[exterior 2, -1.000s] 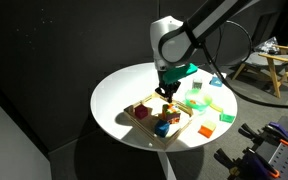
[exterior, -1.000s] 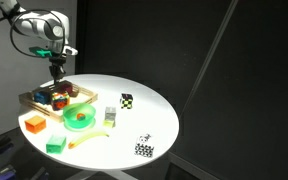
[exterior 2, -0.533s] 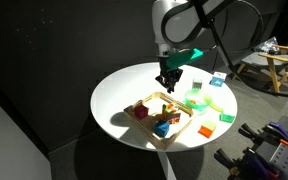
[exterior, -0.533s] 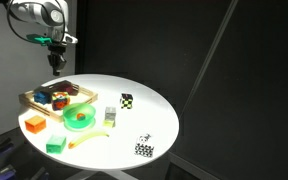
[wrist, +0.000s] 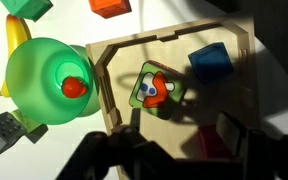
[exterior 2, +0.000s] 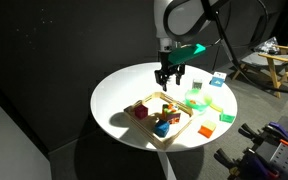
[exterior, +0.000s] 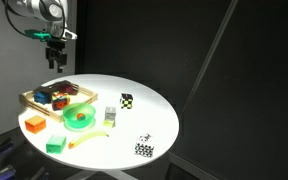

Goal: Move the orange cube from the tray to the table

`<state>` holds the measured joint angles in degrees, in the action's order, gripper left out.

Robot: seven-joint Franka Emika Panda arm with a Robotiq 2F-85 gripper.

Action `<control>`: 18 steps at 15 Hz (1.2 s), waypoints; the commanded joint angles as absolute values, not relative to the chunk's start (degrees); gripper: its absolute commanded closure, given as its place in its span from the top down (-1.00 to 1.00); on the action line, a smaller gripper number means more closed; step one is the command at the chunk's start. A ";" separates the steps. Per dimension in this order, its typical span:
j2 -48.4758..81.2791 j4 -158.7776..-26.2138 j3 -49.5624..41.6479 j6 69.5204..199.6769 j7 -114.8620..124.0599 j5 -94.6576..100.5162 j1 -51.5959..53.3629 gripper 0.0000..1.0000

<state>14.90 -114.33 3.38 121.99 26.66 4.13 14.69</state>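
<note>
above the tray [wrist: 108, 95]: gripper [exterior 2: 169, 79] is hovering, jaws standing wide, gripping nothing
multicoloured cube [wrist: 154, 89]: is lying inside the tray, by the rim facing the green bowl [wrist: 39, 85]
relation: cube is sitting below the gripper, askew to the tray's rims

We see a big white arm [exterior 2: 189, 12] with fat round joints, smooth and shiny. Near its end is a blue-green piece [exterior 2: 191, 49]. Under that comes a black gripper [exterior 2: 170, 82]. In the wrist view its two fingers [wrist: 239, 150] are dark and blurry.
</note>
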 commanded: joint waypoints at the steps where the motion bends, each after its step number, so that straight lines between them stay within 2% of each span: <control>1: 11.32 -116.11 4.60 119.97 24.43 2.83 13.31 1.00; 5: 8.45 -116.41 5.14 118.56 22.88 2.76 12.98 1.00; 6: 11.59 -114.62 5.04 119.71 25.23 4.18 13.40 1.00; 18: 14.00 -114.55 5.04 121.40 25.59 4.65 13.53 1.00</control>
<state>12.36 -114.87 4.38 120.00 24.98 4.02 14.24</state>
